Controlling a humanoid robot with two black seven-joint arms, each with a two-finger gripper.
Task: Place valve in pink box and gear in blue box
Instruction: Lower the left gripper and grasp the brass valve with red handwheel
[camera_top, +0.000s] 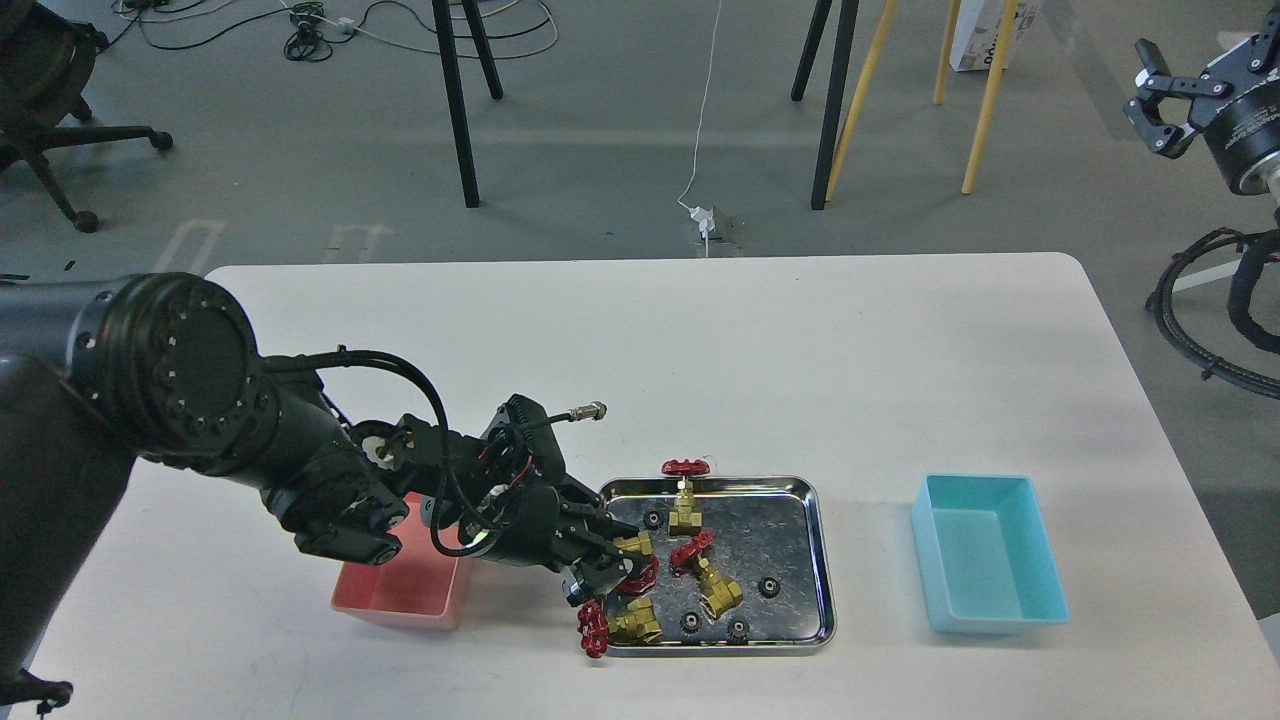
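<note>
Reaching into the left end of the steel tray (815, 520) on the tabletop (700, 350), the left tool (615, 560) has its fingers closed around a valve (636, 560), a brass body whose red handwheel shows just below the fingers. Three similar valves and several tiny black gears (768, 587) lie in the tray, the pink box (400, 595) is half hidden behind the arm, and the blue box (990, 555) stands well apart on the right. The right tool (1165, 110) is raised at the upper right edge with fingers apart, partly cut off.

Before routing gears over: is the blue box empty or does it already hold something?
Empty. The blue box shows only its bare turquoise floor; the gears visible lie in the steel tray.
</note>
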